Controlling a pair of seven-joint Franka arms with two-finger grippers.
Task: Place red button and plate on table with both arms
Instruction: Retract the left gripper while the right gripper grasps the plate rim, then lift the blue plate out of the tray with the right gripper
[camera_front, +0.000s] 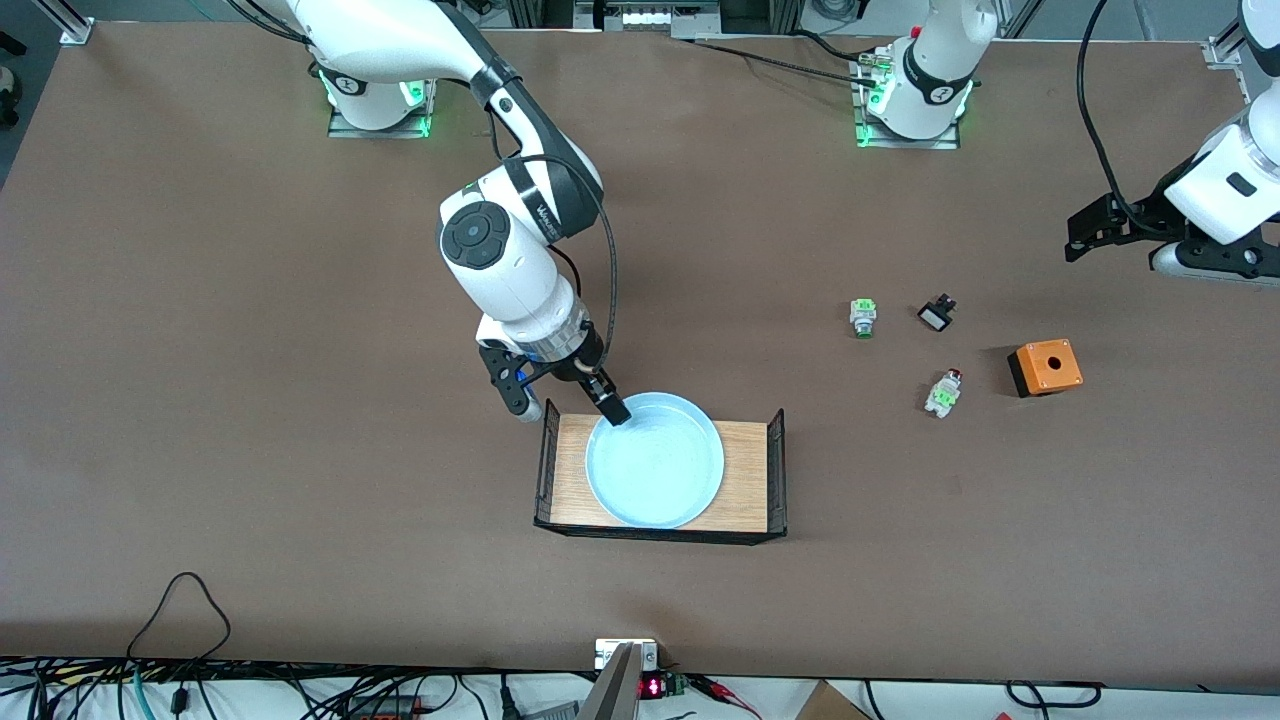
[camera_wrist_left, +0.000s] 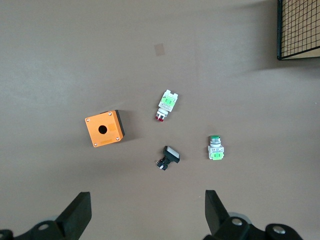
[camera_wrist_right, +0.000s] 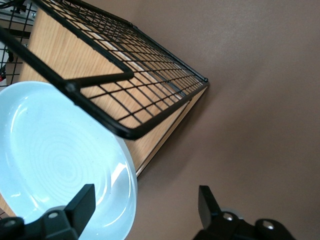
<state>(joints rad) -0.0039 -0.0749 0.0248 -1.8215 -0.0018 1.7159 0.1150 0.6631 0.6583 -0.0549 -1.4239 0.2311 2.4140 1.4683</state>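
Observation:
The light blue plate (camera_front: 655, 460) (camera_wrist_right: 50, 150) lies in a small wooden tray (camera_front: 745, 470). My right gripper (camera_front: 570, 405) (camera_wrist_right: 146, 207) is well above the plate's edge on the side toward the right arm's end. It is open and hangs above the raised rim, one finger (camera_wrist_right: 82, 202) over the plate and the other finger (camera_wrist_right: 210, 205) outside. The red button (camera_front: 944, 392) (camera_wrist_left: 166, 105) lies on its side on the brown table (camera_front: 300, 450), toward the left arm's end. My left gripper (camera_front: 1075, 238) (camera_wrist_left: 147, 212) waits open and empty, high over that end of the table.
Black mesh ends (camera_wrist_right: 140, 95) (camera_wrist_left: 299, 30) close the tray's two short sides. A green-capped button (camera_front: 863, 317) (camera_wrist_left: 215, 148), a small black-and-white part (camera_front: 936, 315) (camera_wrist_left: 168, 157) and an orange box with a hole (camera_front: 1046, 367) (camera_wrist_left: 104, 129) lie around the red button.

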